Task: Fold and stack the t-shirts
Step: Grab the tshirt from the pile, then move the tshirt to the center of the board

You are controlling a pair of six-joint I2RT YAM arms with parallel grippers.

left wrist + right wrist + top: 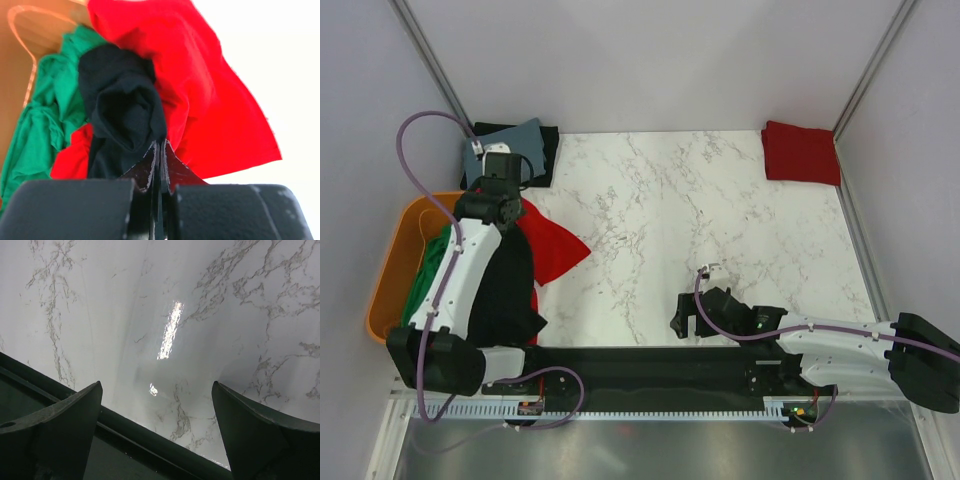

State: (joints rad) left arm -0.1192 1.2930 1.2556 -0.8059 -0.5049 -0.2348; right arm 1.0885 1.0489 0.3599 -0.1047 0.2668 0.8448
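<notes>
My left gripper (508,205) is shut on a black t-shirt (510,285), which hangs from it in a bunch over the tub's right side. In the left wrist view the closed jaws (160,146) pinch the black cloth (122,112). A red t-shirt (558,248) lies spread beside it, partly under the black one, and shows in the wrist view (210,100). A green t-shirt (423,283) sits crumpled in the tub (47,115). A folded grey-blue shirt (510,148) lies on a folded black one at the back left. My right gripper (684,320) is open and empty (157,390) just above the table.
An orange plastic tub (388,275) stands at the left edge. A folded red shirt (802,152) lies at the back right corner. The white marble table (700,220) is bordered by grey walls and a black rail (650,365) along the near edge.
</notes>
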